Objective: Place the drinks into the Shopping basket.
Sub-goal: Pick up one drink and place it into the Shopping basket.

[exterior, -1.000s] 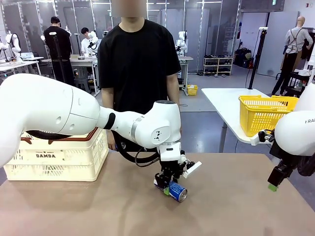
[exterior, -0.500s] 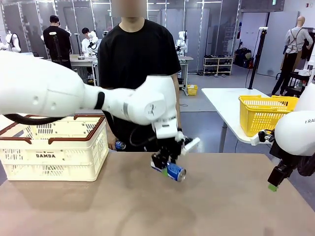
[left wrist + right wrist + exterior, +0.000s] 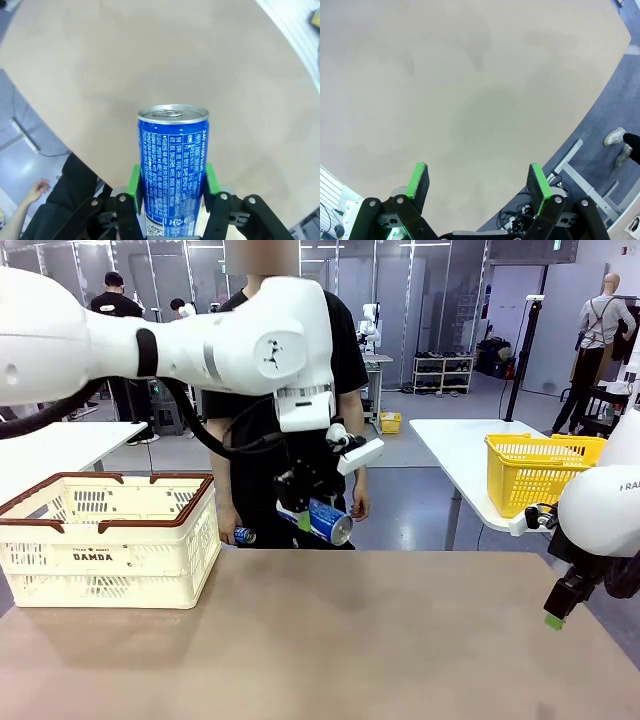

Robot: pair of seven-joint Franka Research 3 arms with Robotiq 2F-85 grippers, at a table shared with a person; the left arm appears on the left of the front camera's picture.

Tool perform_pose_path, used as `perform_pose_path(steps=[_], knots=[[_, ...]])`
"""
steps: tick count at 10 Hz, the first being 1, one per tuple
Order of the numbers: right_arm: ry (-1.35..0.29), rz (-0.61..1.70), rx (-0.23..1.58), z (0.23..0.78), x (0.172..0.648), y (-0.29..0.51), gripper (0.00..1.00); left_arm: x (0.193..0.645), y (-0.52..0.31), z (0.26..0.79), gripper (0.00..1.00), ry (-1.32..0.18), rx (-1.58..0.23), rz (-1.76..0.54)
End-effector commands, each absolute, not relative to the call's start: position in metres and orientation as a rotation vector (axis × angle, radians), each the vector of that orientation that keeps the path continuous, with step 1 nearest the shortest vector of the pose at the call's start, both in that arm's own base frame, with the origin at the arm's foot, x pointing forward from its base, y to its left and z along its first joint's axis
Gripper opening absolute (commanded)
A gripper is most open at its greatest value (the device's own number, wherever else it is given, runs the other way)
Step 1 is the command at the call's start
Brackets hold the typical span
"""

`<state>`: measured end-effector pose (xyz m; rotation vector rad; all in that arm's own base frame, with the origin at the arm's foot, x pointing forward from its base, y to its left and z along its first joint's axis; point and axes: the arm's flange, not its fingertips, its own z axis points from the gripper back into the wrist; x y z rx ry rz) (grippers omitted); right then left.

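The left gripper (image 3: 305, 518) is clamped on a blue can (image 3: 326, 522), its green pads (image 3: 134, 181) pressed against the can's two sides near the lower end. The can lies tilted, almost on its side, with its silver top pointing down and away from the shopping basket (image 3: 110, 540). It hangs in the air well to the right of the basket, higher than the basket's reddish-brown rim and clear of the table (image 3: 380, 650). In the left wrist view the can's label of small white print faces the camera and bare tabletop lies beyond it. The basket stands on the table's left part, near the far edge, with its handles folded down along the rim. A second blue can (image 3: 243, 535) shows just past the basket's far right corner, low at the side of the person (image 3: 280, 360) standing behind the table. The right gripper (image 3: 479, 181) hangs far to the right of the basket, above the table's right edge, with its jaws spread wide and nothing between them.
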<state>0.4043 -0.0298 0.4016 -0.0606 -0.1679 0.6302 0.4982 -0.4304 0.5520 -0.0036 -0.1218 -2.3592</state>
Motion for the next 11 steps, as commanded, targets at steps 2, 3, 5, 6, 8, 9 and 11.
perform_pose_path(steps=[2, 3, 5, 6, 8, 9, 11], knots=[[-0.168, 0.627, -0.063, 0.402, 0.404, -0.031, 0.98, 0.494, -0.421, 0.559, 0.24, -0.102, 0.038, -2.400], [-0.168, 0.627, -0.063, 0.402, 0.404, -0.031, 0.98, 0.499, -0.427, 0.556, 0.24, -0.124, 0.008, -2.359], [-0.168, 0.627, -0.063, 0.402, 0.404, -0.031, 0.98, 0.499, -0.427, 0.556, 0.24, -0.124, 0.008, -2.359], [-0.168, 0.627, -0.063, 0.402, 0.404, -0.031, 0.98, 0.499, -0.427, 0.556, 0.24, -0.124, 0.008, -2.359], [-0.168, 0.627, -0.063, 0.402, 0.404, -0.031, 0.98, 0.501, -0.427, 0.551, 0.56, -0.113, 0.008, -2.370], [-0.168, 0.627, -0.063, 0.402, 0.404, -0.031, 0.98, 0.512, -0.415, 0.553, 0.56, -0.139, 0.016, -2.342], [-0.168, 0.627, -0.063, 0.402, 0.404, -0.031, 0.98, 0.552, -0.358, 0.567, 0.56, -0.143, 0.020, -2.204]])
